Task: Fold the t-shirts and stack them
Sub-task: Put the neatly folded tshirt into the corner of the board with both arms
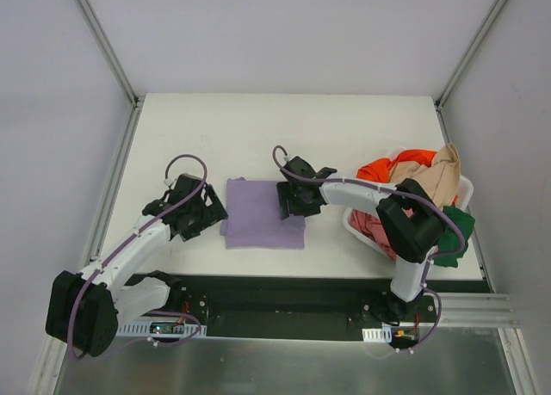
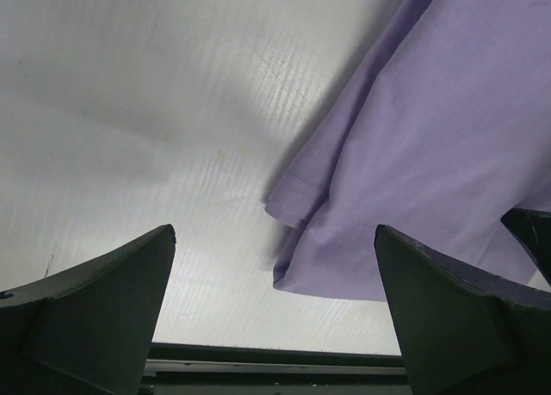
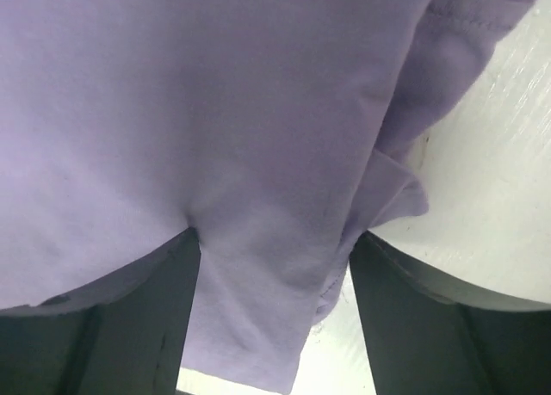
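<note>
the lavender shirt [image 1: 258, 219] lies on the worktop [image 1: 258, 137] between the two arms, folded down to a rough rectangle. the right claw [image 1: 291, 201] sits low on the shirt's right edge. its jaws stand apart on either side of a ridge of cloth, and nothing looks pinched in the wrist view, so it reads as released. the left claw [image 1: 205, 207] is released too. it is spread wide over bare worktop just beside the shirt's left edge and holds nothing.

the step in hand looks like taking hold of the right side, either for one more fold or to move the bundle. to do it well, the right claw should close on every layer at that edge, not only the top one, or the fold will peel open when lifted. the left claw could take the near left corner, where a hem sticks out loose, so both sides rise together. a low, slow lift would keep the rectangle flat.

cloth fills the right wrist view, so how many layers lie between the jaws cannot be told. from above, the claw itself covers that edge. the basket [image 1: 469, 188] on the right holds an orange-red shirt [image 1: 383, 167], a beige shirt [image 1: 441, 175], a dark green shirt [image 1: 456, 223] and a pink shirt [image 1: 374, 231] in a heap. the right arm crosses in front of the heap, and whatever lies deeper is hidden.
</note>
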You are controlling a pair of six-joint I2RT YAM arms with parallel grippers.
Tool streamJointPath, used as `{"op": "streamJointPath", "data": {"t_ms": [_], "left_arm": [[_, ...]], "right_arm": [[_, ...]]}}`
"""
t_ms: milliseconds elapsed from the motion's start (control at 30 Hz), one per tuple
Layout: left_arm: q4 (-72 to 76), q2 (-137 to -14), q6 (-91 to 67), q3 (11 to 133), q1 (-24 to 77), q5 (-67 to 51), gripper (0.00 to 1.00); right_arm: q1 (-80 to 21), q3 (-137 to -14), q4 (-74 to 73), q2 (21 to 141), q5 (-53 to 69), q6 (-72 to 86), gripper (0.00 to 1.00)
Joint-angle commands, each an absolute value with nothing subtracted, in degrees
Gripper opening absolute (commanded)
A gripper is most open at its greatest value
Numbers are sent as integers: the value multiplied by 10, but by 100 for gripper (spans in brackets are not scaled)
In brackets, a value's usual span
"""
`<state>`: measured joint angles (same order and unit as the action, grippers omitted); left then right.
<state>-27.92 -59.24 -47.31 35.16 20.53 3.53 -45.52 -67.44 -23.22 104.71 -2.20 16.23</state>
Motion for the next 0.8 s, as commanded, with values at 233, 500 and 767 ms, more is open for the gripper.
{"op": "streamJointPath", "data": {"t_ms": [233,500,767], "left_arm": [[-235,-723,-447,393,192,2,92],[-196,-876,-433,494,192,-76,34],[-228,-1057,-410,704,184,-63,0]], "right_arm": [[-453,-715,-225,1104,-30,204,21],[-424,-746,-231,1120,-12,194,0],[-346,-889,-279,1184,26,99,0]]}}
